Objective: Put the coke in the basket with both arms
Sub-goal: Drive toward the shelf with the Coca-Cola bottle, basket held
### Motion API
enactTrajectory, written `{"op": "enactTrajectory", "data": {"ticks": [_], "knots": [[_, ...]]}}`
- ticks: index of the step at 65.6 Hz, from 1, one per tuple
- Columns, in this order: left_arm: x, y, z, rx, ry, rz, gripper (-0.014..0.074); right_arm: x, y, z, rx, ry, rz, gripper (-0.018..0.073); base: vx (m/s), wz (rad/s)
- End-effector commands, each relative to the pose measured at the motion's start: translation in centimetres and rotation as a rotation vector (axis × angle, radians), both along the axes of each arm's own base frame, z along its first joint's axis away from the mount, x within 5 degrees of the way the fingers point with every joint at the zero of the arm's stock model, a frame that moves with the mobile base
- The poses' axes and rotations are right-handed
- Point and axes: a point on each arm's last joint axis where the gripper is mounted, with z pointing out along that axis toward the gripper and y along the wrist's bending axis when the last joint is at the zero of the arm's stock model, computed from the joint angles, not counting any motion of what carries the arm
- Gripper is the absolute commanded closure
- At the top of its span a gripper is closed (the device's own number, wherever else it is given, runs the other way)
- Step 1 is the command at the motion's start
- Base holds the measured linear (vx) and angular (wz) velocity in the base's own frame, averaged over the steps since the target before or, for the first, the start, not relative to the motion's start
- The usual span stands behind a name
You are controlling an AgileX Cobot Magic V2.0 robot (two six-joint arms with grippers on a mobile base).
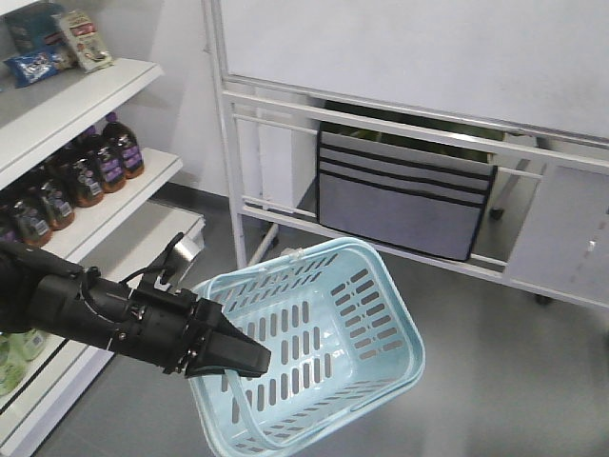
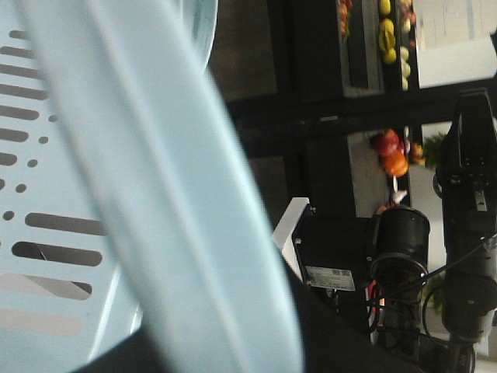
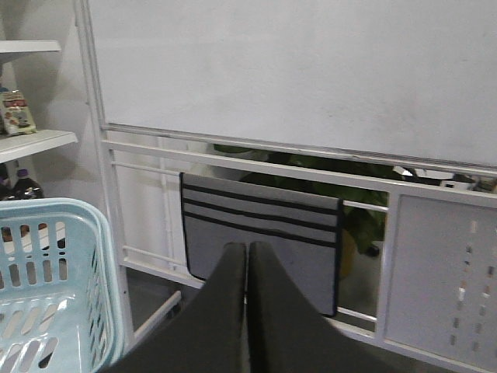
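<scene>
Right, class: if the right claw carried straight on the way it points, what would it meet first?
Probably the grey fabric storage box with black stripes under the large whiteboard. The shut right claw aims at it, though depth is unclear.

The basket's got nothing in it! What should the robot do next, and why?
Probably swing the right gripper left toward the shelves and open it. It is shut on nothing, the left gripper holds the basket empty, and no coke is in view.
</scene>
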Motion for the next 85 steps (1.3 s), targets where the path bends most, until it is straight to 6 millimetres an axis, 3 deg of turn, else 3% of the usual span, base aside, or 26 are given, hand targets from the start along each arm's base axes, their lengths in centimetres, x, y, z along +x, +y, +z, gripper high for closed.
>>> {"op": "enactTrajectory", "data": {"ticks": [1, 85], "knots": [[-0.31, -0.44, 2.69, -0.119, -0.044, -0.021, 0.0602, -0.10, 0.03, 0.37, -0.001, -0.076, 0.002, 0.0568, 0.15, 0.50], [-0.29, -0.43, 2.67, -0.117, -0.045, -0.019, 0.0602, -0.10, 0.03, 0.37, -0.001, -0.076, 0.002, 0.0568, 0.13, 0.50]]}}
